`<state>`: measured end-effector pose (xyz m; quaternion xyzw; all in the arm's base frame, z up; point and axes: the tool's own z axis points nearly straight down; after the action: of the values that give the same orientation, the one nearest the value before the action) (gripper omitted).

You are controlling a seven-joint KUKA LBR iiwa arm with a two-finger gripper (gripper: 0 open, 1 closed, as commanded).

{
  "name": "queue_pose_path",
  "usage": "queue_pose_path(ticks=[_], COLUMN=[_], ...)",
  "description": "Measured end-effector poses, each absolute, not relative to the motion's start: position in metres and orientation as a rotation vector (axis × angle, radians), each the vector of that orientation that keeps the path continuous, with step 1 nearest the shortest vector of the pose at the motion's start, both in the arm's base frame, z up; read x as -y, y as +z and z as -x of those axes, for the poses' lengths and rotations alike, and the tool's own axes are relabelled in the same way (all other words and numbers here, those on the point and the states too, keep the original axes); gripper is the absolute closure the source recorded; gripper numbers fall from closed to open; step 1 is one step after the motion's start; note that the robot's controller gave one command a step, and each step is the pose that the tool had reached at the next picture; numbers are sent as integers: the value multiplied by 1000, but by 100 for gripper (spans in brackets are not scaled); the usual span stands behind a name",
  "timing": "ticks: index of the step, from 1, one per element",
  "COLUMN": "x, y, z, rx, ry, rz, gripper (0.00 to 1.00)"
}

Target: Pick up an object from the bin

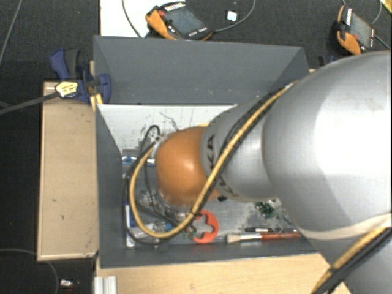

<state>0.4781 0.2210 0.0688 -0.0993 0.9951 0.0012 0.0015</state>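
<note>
Robot lab: arm (324,152) over grey metal bin (196,72), cables (252,2), orange handsets (177,21) on dark carpet (37,23).

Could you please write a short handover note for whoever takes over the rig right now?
Gripper: down in the bin, lower left of the view, beneath the orange wrist cover; its state is hidden and no held thing can be seen.
Things: a red ring-shaped piece lies nearest, a red-handled brush to its right, blue bits by the left wall.
Done: nothing visibly picked.
Left: grasp one thing and lift it out.
</note>
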Motion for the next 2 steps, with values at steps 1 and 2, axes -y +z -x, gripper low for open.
queue_pose_path(ticks=[1, 2], x=[-244, -237], y=[161, 100], z=[-477, -476], rx=[-3109, -3063], ry=[4, -1], rz=[373, 712], gripper=[0, 0])
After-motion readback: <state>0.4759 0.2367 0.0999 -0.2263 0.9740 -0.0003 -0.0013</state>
